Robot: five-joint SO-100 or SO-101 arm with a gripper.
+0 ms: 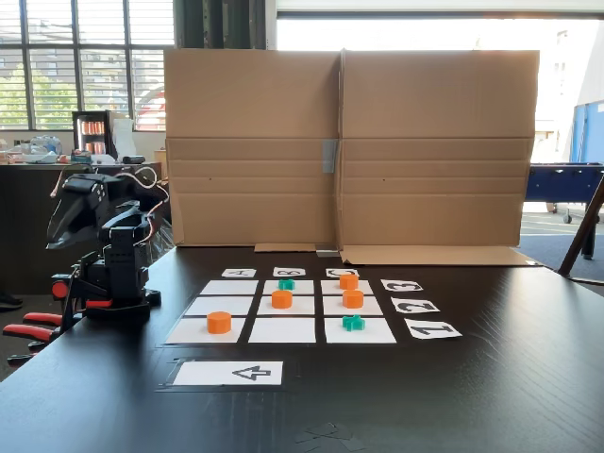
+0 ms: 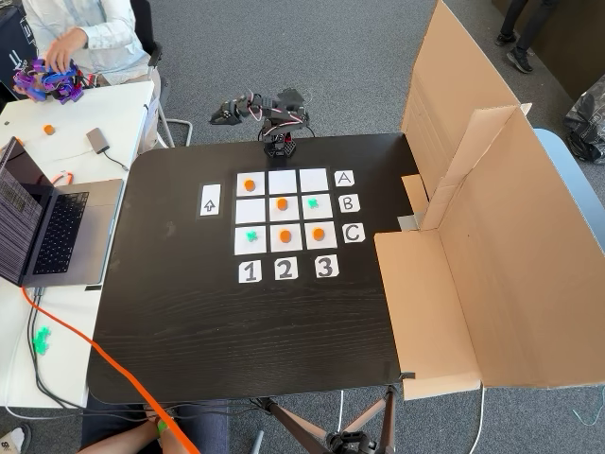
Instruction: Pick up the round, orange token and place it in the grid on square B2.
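**Orange token sits on centre square as arm rests folded at table edge**

A three-by-three grid [image 2: 267, 210] of white paper cells lies on a black table [image 2: 236, 331], bordered by the letter cards A, B, C [image 2: 347, 203] and the number cards 1, 2, 3 [image 2: 285, 269]. In the fixed view from above, a round, orange token [image 2: 282, 203] rests on square B2 [image 2: 275, 212], the centre cell, lying toward the cell's 12 o'clock edge. The same token appears in the low fixed view [image 1: 281, 299] on the middle cell, flat and clear of the arm.

Three more orange tokens occupy the grid in the view from above: one at 10 o'clock from the centre on the A1 cell [image 2: 249, 185], one at 6 o'clock on the C2 cell [image 2: 285, 235], and one at 4 o'clock on the C3 cell [image 2: 319, 233]. Two green cross-shaped tokens lie on the B3 cell [image 2: 313, 203] at 3 o'clock and on the C1 cell [image 2: 250, 235] at 8 o'clock.

A white arrow card [image 2: 210, 201] lies at 9 o'clock, apart from the grid. The black arm is folded at the table's 12 o'clock edge, its gripper [image 2: 221, 117] pointing off the table and well apart from the grid; whether its jaws are wide or narrow cannot be told. A cardboard screen [image 2: 492, 255] stands along the table's 3 o'clock side. At 9 o'clock, a laptop [image 2: 52, 227] sits on a white side desk, and a person [image 2: 80, 33] is seated at 11 o'clock.
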